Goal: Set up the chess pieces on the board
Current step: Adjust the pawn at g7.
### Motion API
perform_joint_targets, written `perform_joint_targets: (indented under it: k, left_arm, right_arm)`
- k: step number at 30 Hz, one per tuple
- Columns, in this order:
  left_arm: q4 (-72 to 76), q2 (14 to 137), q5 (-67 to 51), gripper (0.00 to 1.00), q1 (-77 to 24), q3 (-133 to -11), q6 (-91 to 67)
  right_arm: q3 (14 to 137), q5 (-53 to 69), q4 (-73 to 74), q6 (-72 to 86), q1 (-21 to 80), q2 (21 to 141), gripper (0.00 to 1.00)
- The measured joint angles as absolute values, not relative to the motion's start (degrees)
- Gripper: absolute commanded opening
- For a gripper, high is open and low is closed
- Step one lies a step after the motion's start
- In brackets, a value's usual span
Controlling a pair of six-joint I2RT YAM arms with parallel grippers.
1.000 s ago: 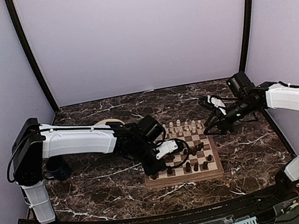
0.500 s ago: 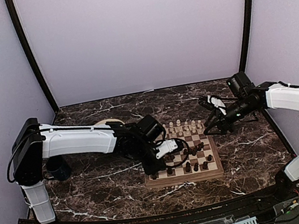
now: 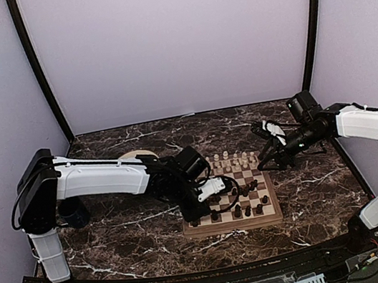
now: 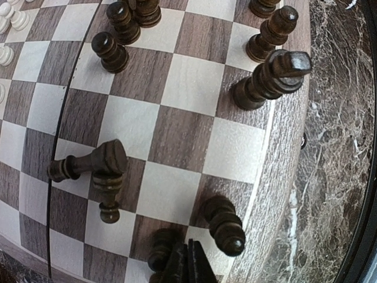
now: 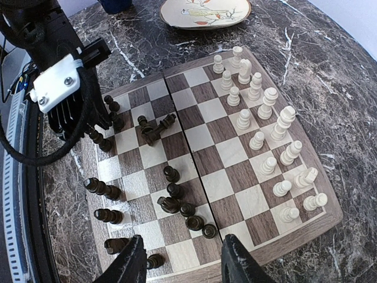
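Left gripper [image 4: 188, 265] sits low over the board [image 3: 232, 226], which lies around the middle of the worktop [image 3: 117, 233], closer to its near edge. Its tips look pinched together, with nothing visibly between them. Dark pieces [image 4: 112, 47] crowd it, two [image 4: 88, 165] lying toppled, so I'd worry a sideways swing bowls more over. Farther right, pale pieces [image 5: 265, 118] stand in rows near the right gripper [image 5: 184, 259], about half open; a careless descent could scatter them.
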State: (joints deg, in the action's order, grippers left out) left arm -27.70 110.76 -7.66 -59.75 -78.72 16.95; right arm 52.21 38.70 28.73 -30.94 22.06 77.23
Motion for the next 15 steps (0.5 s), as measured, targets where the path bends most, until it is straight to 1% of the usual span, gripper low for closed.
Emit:
perform_joint_targets:
  k: [6,15]
  left_arm:
    - [-27.51,111.55,-7.66,0.03,-59.75,-78.72,16.93]
    - [-27.62,110.28,-8.36,0.09,-59.75,-78.72,16.93]
  right_arm:
    - [52.21,38.72,28.73,-30.96,22.06,77.23,0.44]
    - [52.27,38.72,29.06,-30.92,22.06,77.23,0.44]
